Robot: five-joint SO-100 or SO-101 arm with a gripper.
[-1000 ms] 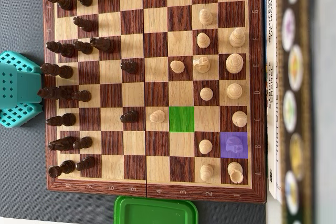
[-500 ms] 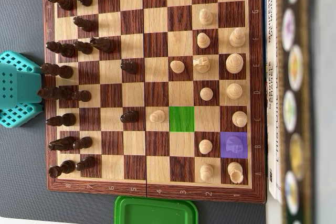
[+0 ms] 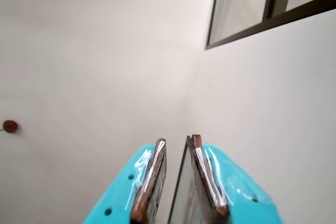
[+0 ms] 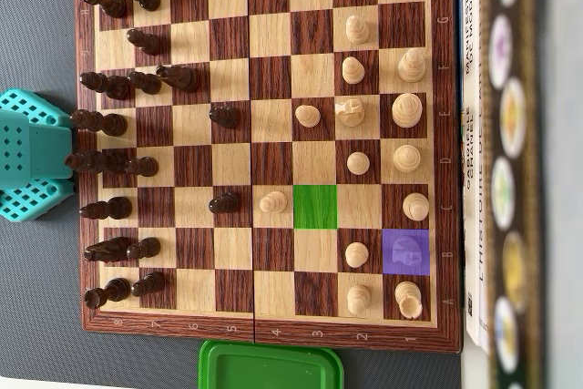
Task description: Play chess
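While gripper (image 3: pixel 178 142) points at a blank wall, jaws slightly apart and empty, chessboard (image 4: pixel 264 334) shows green square (image 4: pixel 315 206), purple square (image 4: pixel 406 251).

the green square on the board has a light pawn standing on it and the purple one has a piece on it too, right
Not quite. In the overhead view the green square is empty; the nearest light pawn stands on the square just left of it. The purple square does hold a piece, tinted by the highlight.
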